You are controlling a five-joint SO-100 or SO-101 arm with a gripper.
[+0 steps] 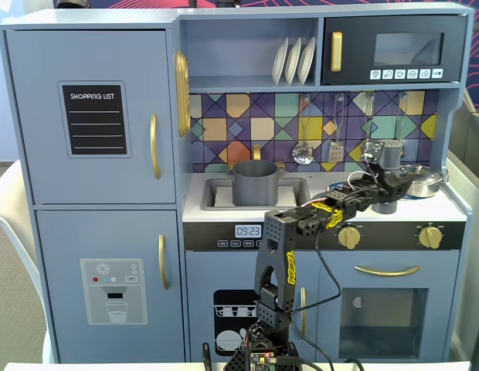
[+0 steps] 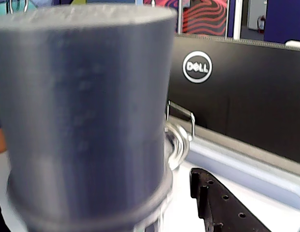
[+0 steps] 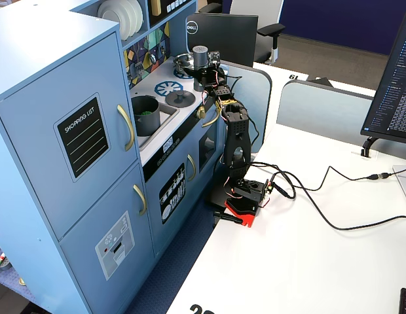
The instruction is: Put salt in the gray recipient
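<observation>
The salt (image 1: 390, 153) stands upright at the right end of the toy kitchen counter, its lighter cap showing above my gripper (image 1: 385, 189). In the wrist view the salt (image 2: 87, 121) fills the left half, blurred and very close. My gripper (image 2: 140, 212) is open. Its right finger (image 2: 222, 205) stands a little apart from the shaker, with white counter between them, and the other finger is hidden behind the salt. The gray recipient (image 1: 255, 184) sits in the sink, well to the left, also seen as the gray recipient (image 3: 145, 112) in the other fixed view.
A shiny steel pot (image 1: 422, 179) stands just right of the salt, its handle (image 2: 177, 143) close to the shaker. A flat gray lid (image 3: 180, 97) lies on the stove between sink and salt. Utensils hang on the backsplash (image 1: 301, 124). A Dell monitor (image 2: 227, 101) stands behind the counter.
</observation>
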